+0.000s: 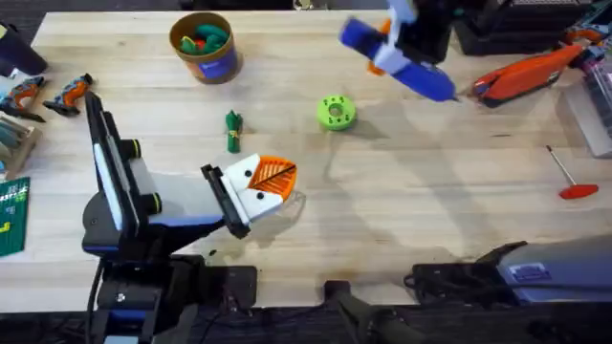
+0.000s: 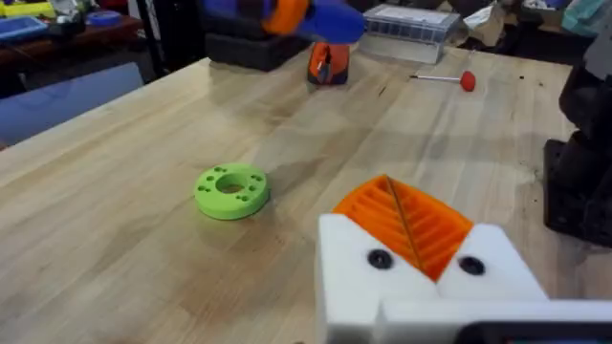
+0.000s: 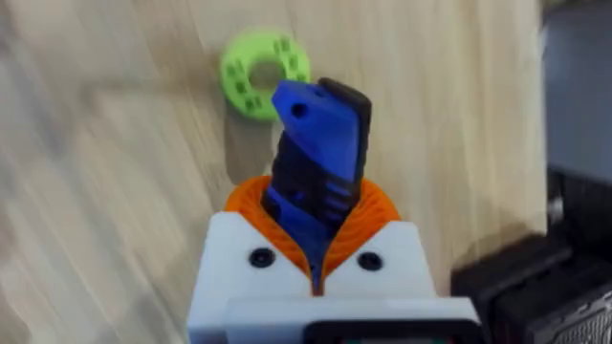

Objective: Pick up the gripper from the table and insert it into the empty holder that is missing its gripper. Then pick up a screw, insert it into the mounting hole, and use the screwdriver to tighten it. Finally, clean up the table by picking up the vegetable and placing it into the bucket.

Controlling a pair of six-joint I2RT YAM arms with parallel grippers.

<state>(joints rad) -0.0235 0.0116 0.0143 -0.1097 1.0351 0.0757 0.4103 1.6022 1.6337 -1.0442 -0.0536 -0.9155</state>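
Lying aslant, screwdriver (image 1: 402, 62) tip rightward

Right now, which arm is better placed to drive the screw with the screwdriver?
Right, probably. Its pincer is shut on the blue screwdriver, held above the table, while the left pincer hovers still near the middle.

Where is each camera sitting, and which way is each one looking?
Overhead: above the wooden table, looking down and forward; left gripper hovers above the table, right gripper carries the bright blue pen-shaped screwdriver.
Left wrist: on the left arm, looking across the table past its orange pads.
Right wrist: on the right arm, looking down over the clamped screwdriver.
All three share the lime-green round disc.
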